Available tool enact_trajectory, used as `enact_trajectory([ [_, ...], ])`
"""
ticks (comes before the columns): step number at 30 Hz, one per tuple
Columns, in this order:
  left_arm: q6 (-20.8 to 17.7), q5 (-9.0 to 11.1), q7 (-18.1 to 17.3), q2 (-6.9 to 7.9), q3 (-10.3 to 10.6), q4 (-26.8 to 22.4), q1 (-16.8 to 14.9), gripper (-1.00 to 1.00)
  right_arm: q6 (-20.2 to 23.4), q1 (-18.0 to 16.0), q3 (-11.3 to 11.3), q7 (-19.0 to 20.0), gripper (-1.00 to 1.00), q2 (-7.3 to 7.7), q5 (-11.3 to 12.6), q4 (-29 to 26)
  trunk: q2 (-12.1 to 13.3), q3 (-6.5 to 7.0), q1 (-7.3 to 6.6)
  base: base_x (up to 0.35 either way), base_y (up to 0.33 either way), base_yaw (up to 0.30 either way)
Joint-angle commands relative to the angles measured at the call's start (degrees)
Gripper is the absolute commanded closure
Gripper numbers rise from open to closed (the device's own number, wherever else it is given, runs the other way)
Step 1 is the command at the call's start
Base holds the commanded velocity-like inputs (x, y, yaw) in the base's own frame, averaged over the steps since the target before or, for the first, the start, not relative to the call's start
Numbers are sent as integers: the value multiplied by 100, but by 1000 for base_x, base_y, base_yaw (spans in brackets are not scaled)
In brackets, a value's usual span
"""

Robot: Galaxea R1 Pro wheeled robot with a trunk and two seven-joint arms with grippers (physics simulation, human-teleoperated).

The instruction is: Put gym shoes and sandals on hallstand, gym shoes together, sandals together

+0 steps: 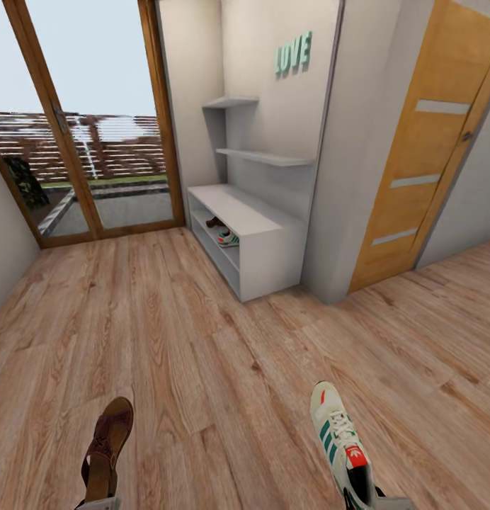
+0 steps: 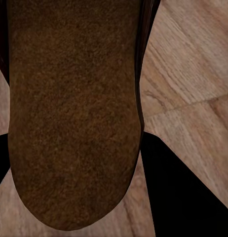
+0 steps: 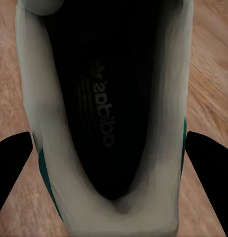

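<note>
A brown sandal (image 1: pixel 107 446) hangs low at the left of the head view, heel toward me, with my left gripper (image 1: pixel 96 504) shut on it. The left wrist view looks at its brown sole (image 2: pixel 74 113) between the black fingers (image 2: pixel 183 197). My right gripper (image 1: pixel 372 500) is shut on a white gym shoe (image 1: pixel 337 432) with teal stripes. The right wrist view looks into that shoe's dark opening (image 3: pixel 101 98). Ahead stands the grey hallstand (image 1: pixel 238 209). On the open shelf inside its bench lie a second gym shoe (image 1: pixel 229 239) and, behind it, a second sandal (image 1: pixel 215 222).
Wood-plank corridor floor (image 1: pixel 202 340) stretches between me and the rack. A glass door with a wooden frame (image 1: pixel 82 142) closes the far left. A grey wall pillar (image 1: pixel 344 177) and a wooden door (image 1: pixel 422 156) stand to the right of the rack.
</note>
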State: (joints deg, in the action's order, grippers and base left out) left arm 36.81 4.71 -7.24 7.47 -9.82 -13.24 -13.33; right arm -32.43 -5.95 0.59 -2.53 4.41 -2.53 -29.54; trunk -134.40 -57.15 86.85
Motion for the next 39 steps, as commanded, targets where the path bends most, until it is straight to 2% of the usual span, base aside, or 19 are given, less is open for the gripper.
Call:
enact_trajectory([
  [1, 9, 30, -49, 0, -20, 6, -3, 100, -15, -2, 5, -27, 100, -1, -9, 0, 40, 14, -24, 0, 0, 0],
  [7, 11, 30, -49, 0, -20, 6, -3, 100, -17, -2, 5, -28, 100, -1, 209, -6, 280, 122, -155, 0, 0, 0],
  [10, 11, 27, -54, -2, -18, 6, -3, 100, -16, -2, 6, -28, 100, -2, 275, -3, 280, 122, -155, 0, 0, 0],
  [21, 11, 37, -58, -6, -11, 6, -3, 100, -9, -2, 3, -28, 100, -2, 288, 10, 280, 190, -155, 12, 17, 0],
  [29, 11, 48, -58, -3, -11, 6, -3, 100, -9, -2, 3, -28, 100, -2, 288, 10, 280, 259, -155, 87, 253, 0],
  [39, 15, 41, -58, -2, -11, 6, -3, 100, -11, -2, -5, -20, 100, -2, 272, 11, 280, 271, -155, 95, 297, 0],
])
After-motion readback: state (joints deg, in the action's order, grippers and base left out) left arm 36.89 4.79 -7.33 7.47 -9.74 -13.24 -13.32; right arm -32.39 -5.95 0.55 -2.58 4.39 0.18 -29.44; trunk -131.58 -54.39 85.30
